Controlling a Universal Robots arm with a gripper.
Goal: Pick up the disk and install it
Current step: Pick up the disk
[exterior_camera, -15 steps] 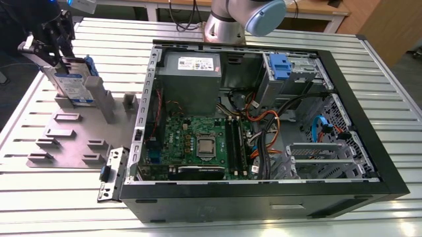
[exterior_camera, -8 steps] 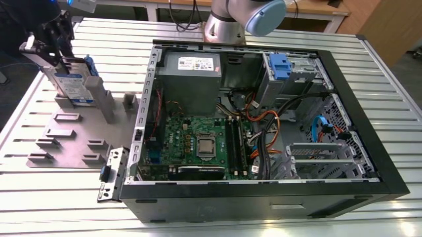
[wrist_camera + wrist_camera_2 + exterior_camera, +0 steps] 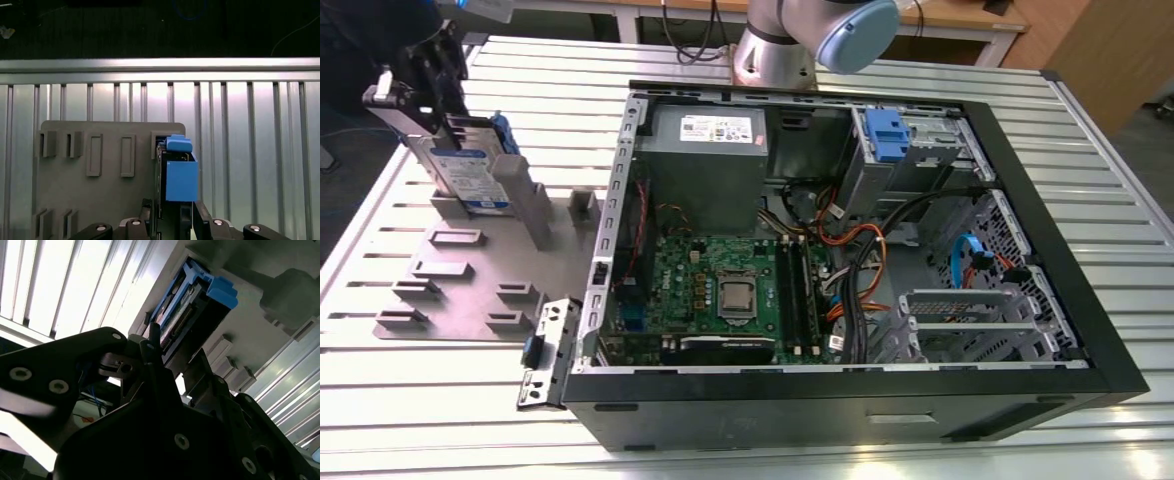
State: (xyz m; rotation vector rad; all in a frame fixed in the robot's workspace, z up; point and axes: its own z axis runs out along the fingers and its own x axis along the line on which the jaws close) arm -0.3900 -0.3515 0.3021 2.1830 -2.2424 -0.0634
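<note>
Look at the upper left of the exterior view. Your gripper (image 3: 430, 108) is there, and it is squeezed shut on the disk (image 3: 470, 172), one finger on each side. The disk stands up on its thin edge, and you can see its white and blue label. Its low end is right at the grey holder plate (image 3: 467, 290). I cannot tell if it touches the plate or hangs just above it. The plate has many small slots and lies flat on the metal table (image 3: 1094, 180).

In the second wrist view, the black fingers (image 3: 151, 355) sit close on both sides of the disk, and its blue frame pokes out past them. In the first wrist view, the blue frame is next to a slot near the edge of the plate.

The open computer case (image 3: 1074, 340) is in the middle and right of the exterior view, well apart from the disk. Inside it you can see a grey box with a white sticker (image 3: 707, 150), a green board (image 3: 720, 290) and a blue tab (image 3: 887, 135) near the upper right corner. The robot arm (image 3: 787, 45) rises behind the case at the top.
</note>
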